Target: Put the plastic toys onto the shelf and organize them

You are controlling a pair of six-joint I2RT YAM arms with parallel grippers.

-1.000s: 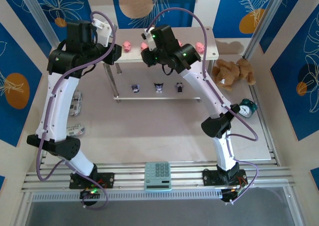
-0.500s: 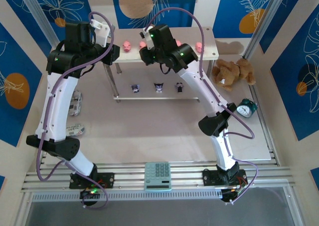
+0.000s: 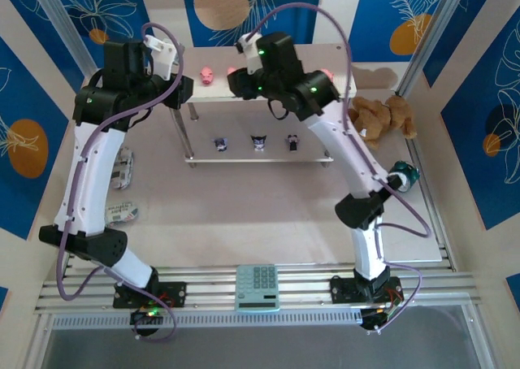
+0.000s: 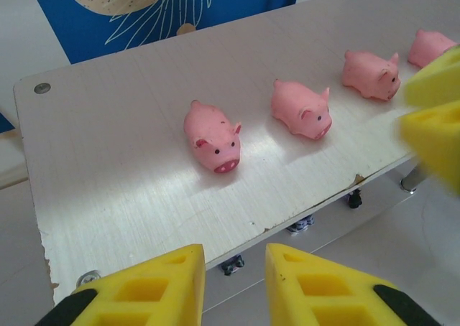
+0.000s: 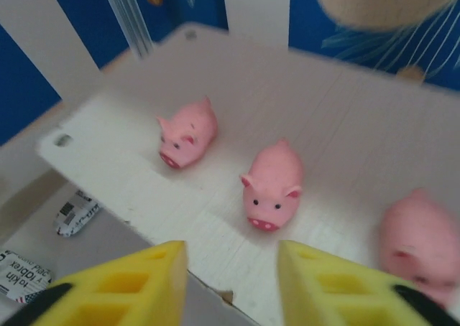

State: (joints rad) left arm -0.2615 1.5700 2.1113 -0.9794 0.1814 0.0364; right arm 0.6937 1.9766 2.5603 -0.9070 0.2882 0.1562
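Jaws of left gripper [image 4: 233, 261] and right gripper [image 5: 231, 258] slightly apart, empty.

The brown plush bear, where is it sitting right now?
In the top view, the brown plush bear lies at the right, beside the right end of the pale wooden shelf, with a small teal alarm clock nearer the arms.

Pink pigs [image 4: 213, 134] are sitting on the pale wood-grain shelf [image 4: 108, 168], yellow fingers [image 4: 152, 291] are showing below, and blue leaf-patterned walls [image 3: 487, 76] are standing around.
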